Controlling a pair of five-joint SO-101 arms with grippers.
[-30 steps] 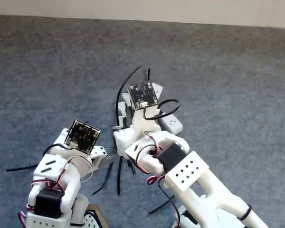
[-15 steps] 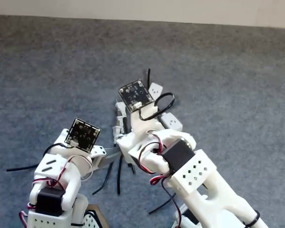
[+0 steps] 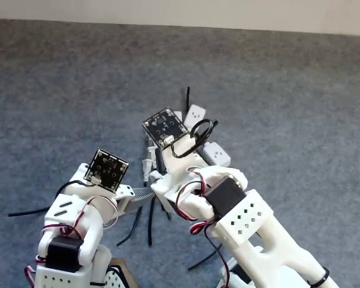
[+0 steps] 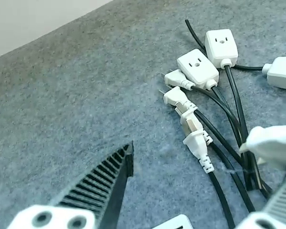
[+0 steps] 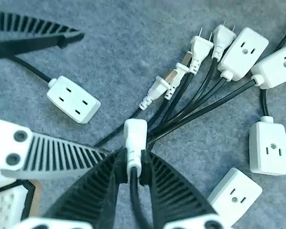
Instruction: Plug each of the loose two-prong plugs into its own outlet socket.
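**Right gripper clamped on one white plug, left gripper open**

My right gripper is closed on a white plug. Both black ribbed fingers press against its sides, and its black cord runs back between them toward my wrist. The plug's free end points out over the bundle of cords (I cannot make out its prongs from here). In the high view, this gripper sits low over the middle of the grey carpet, right at the heap of cables.

My left gripper is open, with its jaws wide apart and nothing in them. Its dark ribbed finger is over bare carpet, near the plugs but apart from them. In the right wrist view a flat double socket lies on the carpet between my two left jaws, and as far as I can tell it touches neither.

Four loose plugs lie close together in a row on the carpet, their prongs pointing away from the cable bundle. Two of them have a tan piece at the prong end. Four single sockets fan out at the ends of their own black cords, each lying flat with its slots showing. Two of them are just beside the row of plugs, and the other two lie farther round the fan.
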